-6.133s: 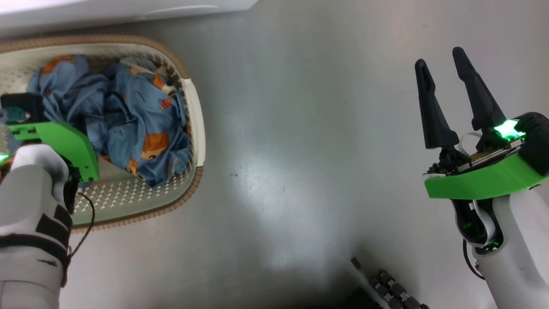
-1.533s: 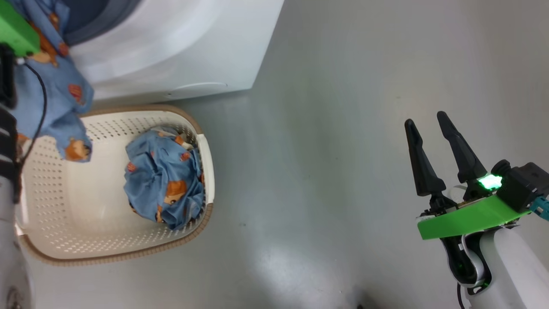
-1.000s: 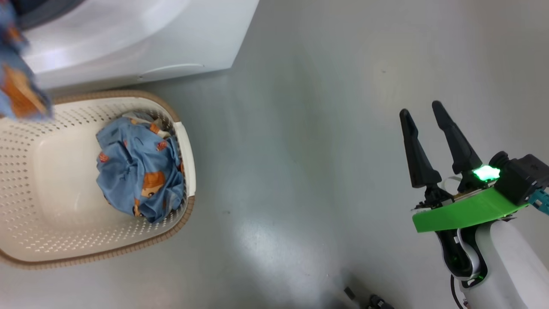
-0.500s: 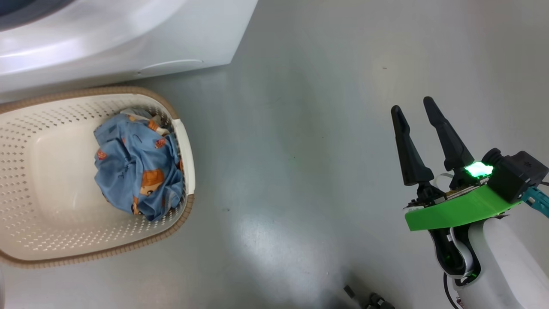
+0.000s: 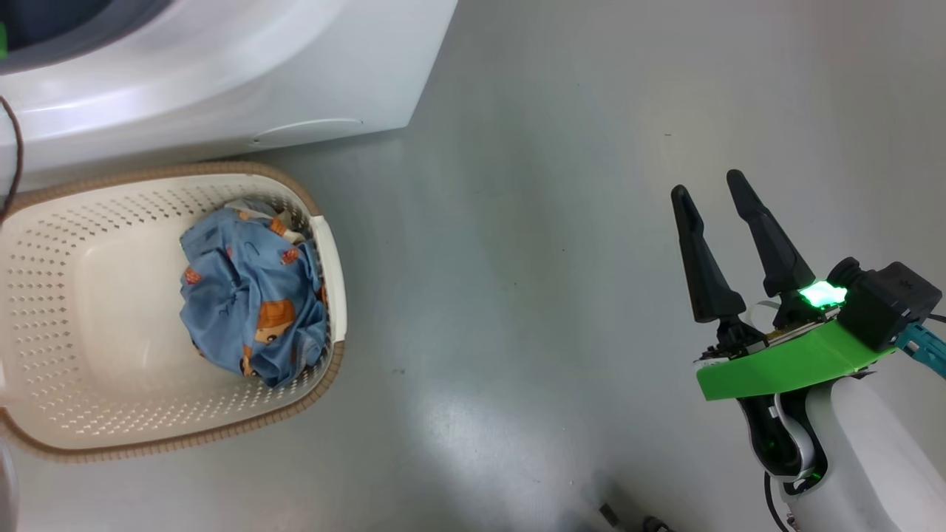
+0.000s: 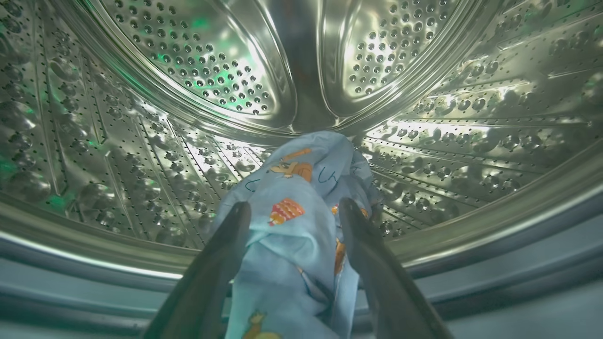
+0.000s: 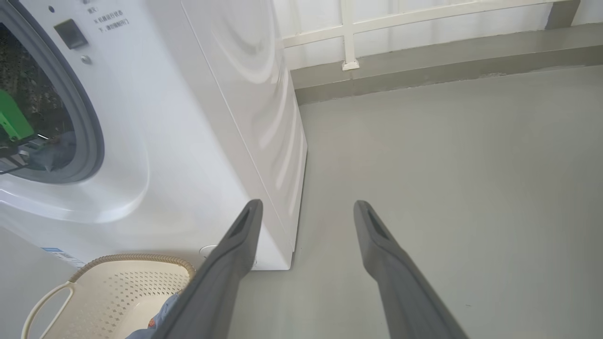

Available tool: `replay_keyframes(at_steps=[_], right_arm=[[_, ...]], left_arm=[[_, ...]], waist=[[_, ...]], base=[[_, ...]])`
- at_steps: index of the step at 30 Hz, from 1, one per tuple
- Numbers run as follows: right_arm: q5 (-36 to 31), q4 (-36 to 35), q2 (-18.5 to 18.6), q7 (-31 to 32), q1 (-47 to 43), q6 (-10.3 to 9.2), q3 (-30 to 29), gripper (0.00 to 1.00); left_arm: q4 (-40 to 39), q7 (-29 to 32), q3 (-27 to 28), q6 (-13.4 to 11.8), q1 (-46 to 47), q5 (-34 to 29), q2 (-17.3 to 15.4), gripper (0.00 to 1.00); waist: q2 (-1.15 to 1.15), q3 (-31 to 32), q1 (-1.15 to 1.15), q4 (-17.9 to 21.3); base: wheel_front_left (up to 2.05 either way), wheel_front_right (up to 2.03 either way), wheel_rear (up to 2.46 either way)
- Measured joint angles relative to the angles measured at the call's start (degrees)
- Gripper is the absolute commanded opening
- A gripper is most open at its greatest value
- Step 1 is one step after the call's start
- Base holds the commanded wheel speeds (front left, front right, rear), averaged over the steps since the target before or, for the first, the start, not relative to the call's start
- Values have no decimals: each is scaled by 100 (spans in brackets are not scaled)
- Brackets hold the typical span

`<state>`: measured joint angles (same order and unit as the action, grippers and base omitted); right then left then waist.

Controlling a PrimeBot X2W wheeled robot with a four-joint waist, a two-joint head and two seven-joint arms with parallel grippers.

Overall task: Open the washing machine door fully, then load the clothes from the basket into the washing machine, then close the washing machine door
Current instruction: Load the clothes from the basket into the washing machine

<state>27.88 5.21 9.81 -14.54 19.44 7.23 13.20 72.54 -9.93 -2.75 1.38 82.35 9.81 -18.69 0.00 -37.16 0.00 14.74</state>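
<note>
Inside the washing machine's steel drum (image 6: 188, 70), my left gripper (image 6: 293, 203) is open. A light blue garment (image 6: 306, 155) of the clothes lies loosely between its fingers and drapes down to the drum's bottom and over the grey gasket. More of the clothes (image 5: 251, 303) sit bunched at the right end of the basket (image 5: 89, 295), which stands on the floor before the washing machine (image 5: 222, 66). My right gripper (image 5: 707, 183) hovers open and empty over the floor, far right of the basket. The washing machine door is out of view.
The right wrist view has the washing machine (image 7: 198, 117) at its left, with a green part of my left arm (image 7: 12, 120) in the opening and the basket (image 7: 118, 292) below. A low kerb with a white railing (image 7: 424, 47) borders the grey floor behind.
The garment that hung from my left gripper over the basket has left the head view as the arm went into the machine. The head camera shifted a little. My right gripper stays open.
</note>
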Motion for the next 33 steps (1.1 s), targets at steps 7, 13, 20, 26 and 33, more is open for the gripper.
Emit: replay_keyframes(at_steps=[7,13,20,26,33], right_arm=[[-1,1,46,0,-4,0,-2,100],[-1,2,86,0,-5,0,-3,100],[-1,5,125,0,-43,0,-37,100],[-3,5,170,0,-131,0,-93,100],[-18,10,234,0,-213,0,-189,100]], left_arm=[[131,10,-7,87,-68,136,70,100],[163,-147,-44,162,-158,178,86,100],[-3,-438,-15,224,-446,282,164,100],[-1077,-468,140,286,-1166,419,301,100],[-1929,-470,326,278,-2204,425,431,100]], waist=[[0,84,0,-49],[0,176,0,-99],[0,331,0,-168],[0,490,0,-247],[0,743,0,-315]], base=[[0,0,0],[0,0,0],[0,0,0],[0,0,0],[0,0,0]])
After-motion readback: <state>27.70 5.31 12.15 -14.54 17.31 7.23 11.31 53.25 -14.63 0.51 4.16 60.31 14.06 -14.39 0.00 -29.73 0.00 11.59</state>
